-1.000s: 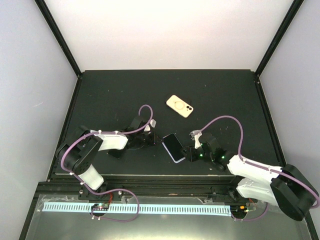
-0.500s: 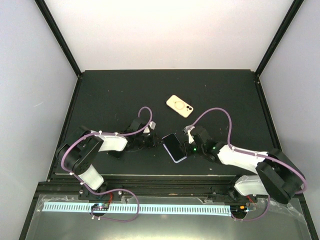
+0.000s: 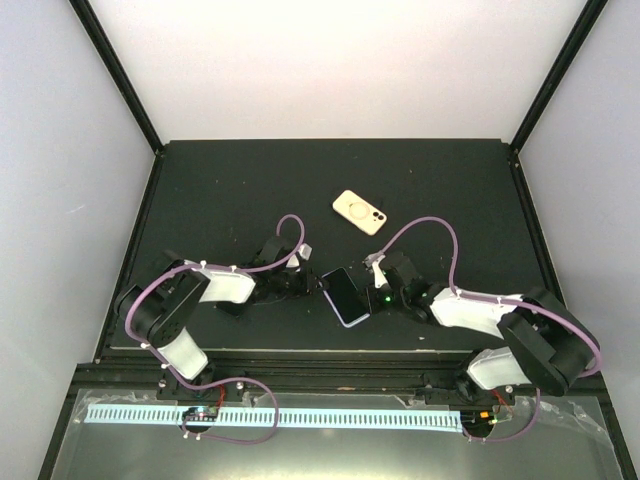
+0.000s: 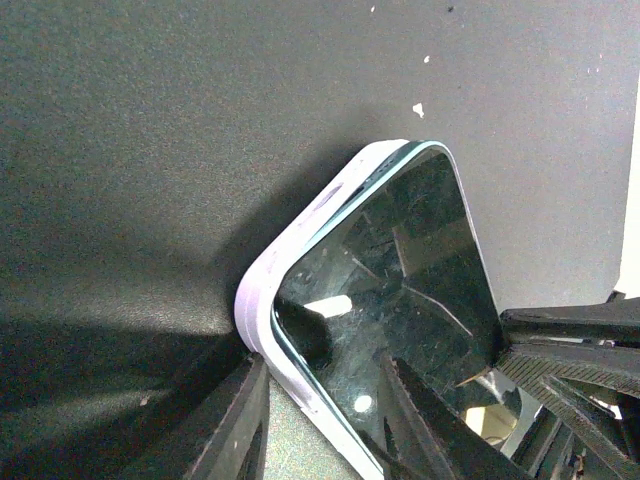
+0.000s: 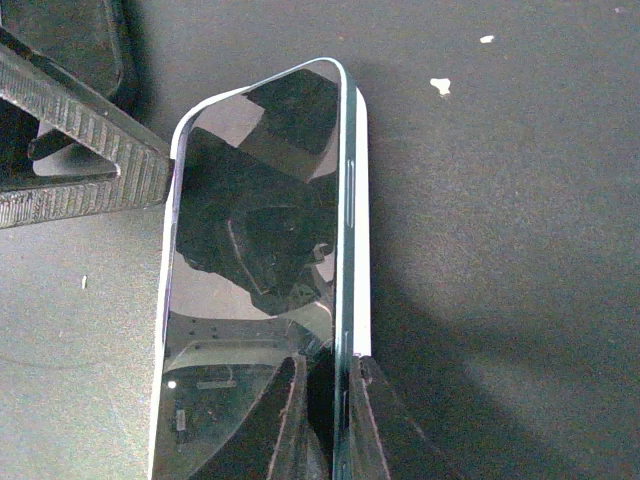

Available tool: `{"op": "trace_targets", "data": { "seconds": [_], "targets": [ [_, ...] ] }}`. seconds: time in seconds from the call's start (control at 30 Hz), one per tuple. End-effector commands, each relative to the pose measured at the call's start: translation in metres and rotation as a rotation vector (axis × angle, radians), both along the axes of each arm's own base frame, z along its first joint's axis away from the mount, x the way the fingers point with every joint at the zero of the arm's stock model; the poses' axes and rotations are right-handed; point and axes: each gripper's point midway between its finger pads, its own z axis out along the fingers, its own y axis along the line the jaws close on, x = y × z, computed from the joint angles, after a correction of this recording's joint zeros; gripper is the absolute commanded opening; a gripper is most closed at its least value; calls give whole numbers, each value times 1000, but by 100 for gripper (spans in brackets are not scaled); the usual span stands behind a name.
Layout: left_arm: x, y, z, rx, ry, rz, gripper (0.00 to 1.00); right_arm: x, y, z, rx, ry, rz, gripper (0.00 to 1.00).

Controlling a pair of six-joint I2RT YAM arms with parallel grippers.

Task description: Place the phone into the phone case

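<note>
While the black table [image 3: 230, 190] looks as it did a second ago, we see that the right arm [image 3: 470, 308] has changed most. Then it stretched out low toward the right, its tip just short of the phone. Now it is folded inward, with its purple cable [image 3: 440, 235] arching taller and tighter. The left arm [image 3: 225, 285] lies almost where it was, reaching in from the left. Between the two arms, in the table's front half, the phone [image 3: 345, 296] lies screen up and has barely shifted. It sits partly in the lavender case [image 4: 290, 265]: at the corner seen from the left wrist, the phone's teal rim rides up out of the case's lip instead of sitting flush. Farther back and well apart, the cream phone-shaped item [image 3: 359, 212] lies flat where it lay before. The right gripper [image 5: 330, 400], which stood clear of the phone a second ago, now has its jaws drawn narrow and pinches the phone's long right edge. The left gripper [image 4: 320, 420] has its jaws part-way apart with the phone's corner between them and one finger against the case's outer wall; we cannot tell whether they clamp it. A few white flecks [image 4: 418, 108] dot the table beyond the phone.
</note>
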Motion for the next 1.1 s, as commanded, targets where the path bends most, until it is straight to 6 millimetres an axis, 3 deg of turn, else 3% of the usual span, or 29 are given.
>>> {"op": "trace_targets", "data": {
  "seconds": [0.0, 0.17, 0.3, 0.47, 0.53, 0.87, 1.07],
  "targets": [
    [-10, -11, -3, -23, 7, -46, 30, -14, 31, 14, 181, 51, 84, 10],
    [-14, -11, 2, -26, 4, -57, 30, -23, 32, 3, 199, 133, 71, 13],
    [-19, -4, 7, -11, -7, -48, 30, -19, 23, 9, 171, 102, 33, 19],
    [-22, 5, 7, 32, -12, -34, 31, -7, 9, 22, 134, 28, -44, 35],
    [-24, 6, 7, 33, -11, -35, 31, -4, 8, 24, 135, 20, -66, 46],
    [-26, 8, 3, 31, 2, -32, 30, -3, 21, 11, 188, 107, -84, 67],
    [-28, 6, 0, 17, 12, -31, 29, -8, 32, -3, 226, 184, -74, 68]
  ]
}}
